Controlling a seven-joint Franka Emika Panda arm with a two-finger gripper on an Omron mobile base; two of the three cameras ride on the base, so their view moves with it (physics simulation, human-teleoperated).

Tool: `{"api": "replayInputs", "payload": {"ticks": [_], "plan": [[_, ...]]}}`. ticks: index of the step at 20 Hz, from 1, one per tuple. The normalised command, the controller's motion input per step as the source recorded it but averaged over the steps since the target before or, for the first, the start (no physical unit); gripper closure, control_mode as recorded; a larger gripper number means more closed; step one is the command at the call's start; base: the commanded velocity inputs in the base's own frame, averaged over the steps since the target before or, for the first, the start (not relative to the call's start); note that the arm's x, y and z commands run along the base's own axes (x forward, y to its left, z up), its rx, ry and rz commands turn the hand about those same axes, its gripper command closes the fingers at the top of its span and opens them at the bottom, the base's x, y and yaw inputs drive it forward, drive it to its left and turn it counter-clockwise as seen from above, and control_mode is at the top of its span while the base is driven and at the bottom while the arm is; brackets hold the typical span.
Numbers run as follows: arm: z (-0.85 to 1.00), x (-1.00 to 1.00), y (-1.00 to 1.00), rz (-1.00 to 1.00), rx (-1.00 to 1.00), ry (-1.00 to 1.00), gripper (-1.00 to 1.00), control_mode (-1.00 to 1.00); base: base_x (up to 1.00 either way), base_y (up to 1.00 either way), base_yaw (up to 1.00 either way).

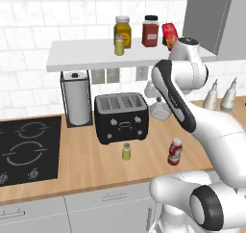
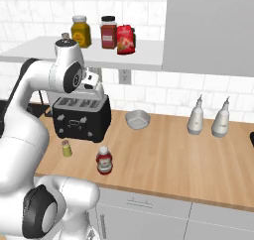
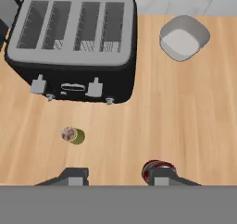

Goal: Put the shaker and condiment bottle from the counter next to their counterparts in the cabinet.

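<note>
— Where do we see the shaker (image 1: 126, 151)?

— It stands upright on the worktop (image 1: 96, 167), just in front of the black toaster (image 1: 121, 117), near the front edge. The condiment bottle (image 1: 175, 151) stands to its right, apart from it.

— And our gripper (image 3: 115, 176)?

— We see it high above the worktop, looking straight down; its fingertips (image 3: 74, 176) stand well apart with nothing between them, so it is wide open and holds nothing.

— What sits on the cabinet (image 1: 86, 56) shelf?

— We see a second shaker (image 1: 119, 45) near the front edge, an amber jar (image 1: 123, 31) behind it, the dark-red jar (image 1: 150, 31) to the right, then a red snack bag (image 1: 169, 35).

— Anything else on the worktop?

— A grey bowl (image 2: 137, 119) right of the toaster, and two pale spouted bottles (image 2: 195, 116) farther right.
</note>
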Motion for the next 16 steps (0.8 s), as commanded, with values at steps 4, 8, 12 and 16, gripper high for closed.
{"api": "replayInputs", "payload": {"ticks": [4, 8, 12, 16], "plan": [[0.00, 0.00, 0.18, -0.10, -0.13, -0.04, -1.00, -1.00, 0.00, 0.00, 0.00], [0.00, -0.03, 0.41, -0.26, -0.31, -0.19, -1.00, -1.00, 0.00, 0.00, 0.00], [0.00, -0.04, 0.43, -0.28, -0.25, -0.20, -1.00, -1.00, 0.00, 0.00, 0.00], [-0.20, -0.01, 0.44, -0.40, -0.05, -0.21, -1.00, -1.00, 0.00, 0.00, 0.00]]}}
